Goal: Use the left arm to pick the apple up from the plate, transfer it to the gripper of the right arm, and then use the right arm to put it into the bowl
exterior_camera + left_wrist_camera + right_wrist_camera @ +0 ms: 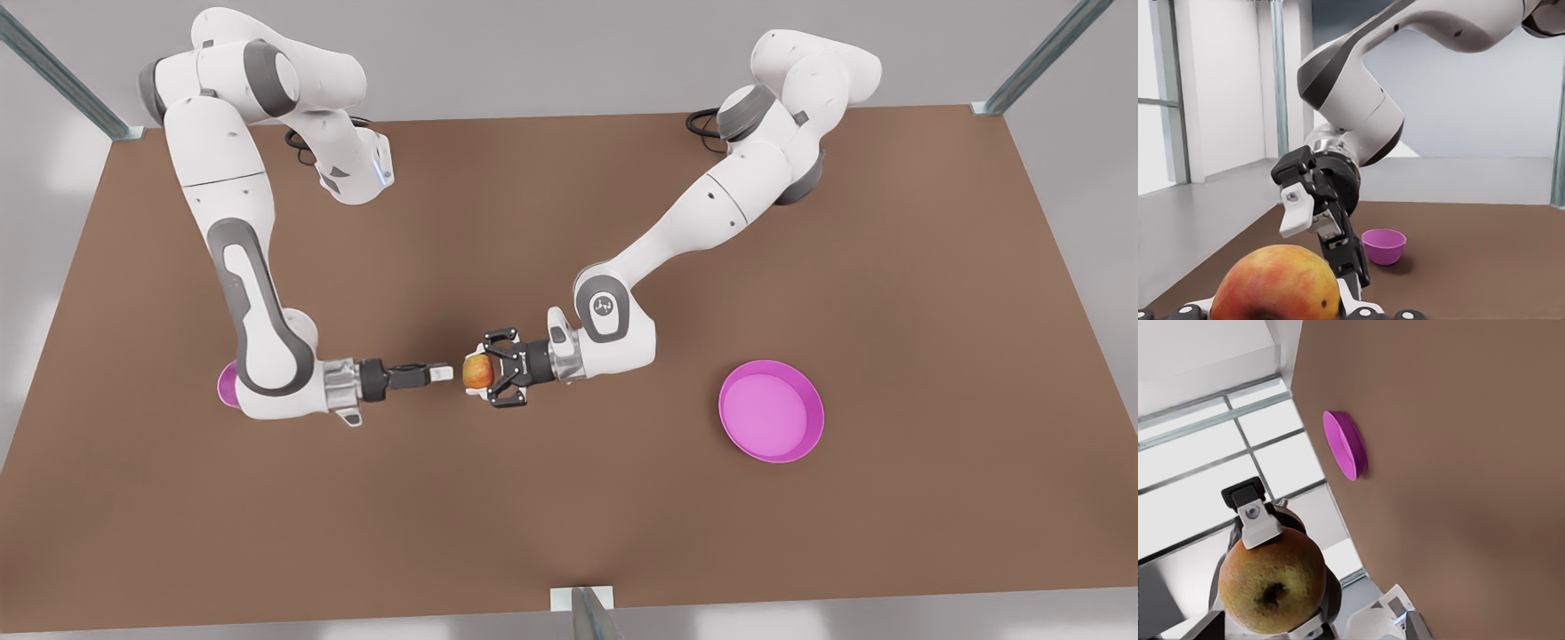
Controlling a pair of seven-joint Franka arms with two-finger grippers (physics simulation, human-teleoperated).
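The apple (pixel 477 372) hangs above the middle of the table with my left gripper (pixel 491 371), the front view's right arm, shut on it. The fruit (pixel 1275 283) is large in the left wrist view. My right gripper (pixel 442 372) faces it from the front view's left, open, its tips just short of the apple. In the left wrist view this right gripper (pixel 1326 250) has one finger above the other. The apple (pixel 1271 580) shows in the right wrist view with one left finger (pixel 1253 517) at its top and the other at its bottom. The plate (pixel 771 411) lies bare at the front view's right. The bowl (pixel 1383 245) stands behind the right arm.
In the front view the bowl (pixel 226 384) is mostly hidden under the right arm's wrist. The brown table (pixel 569 533) is ringed by metal posts at its corners (pixel 1040 62) and one at the near edge (pixel 582 609). The plate (pixel 1346 445) appears edge-on in the right wrist view.
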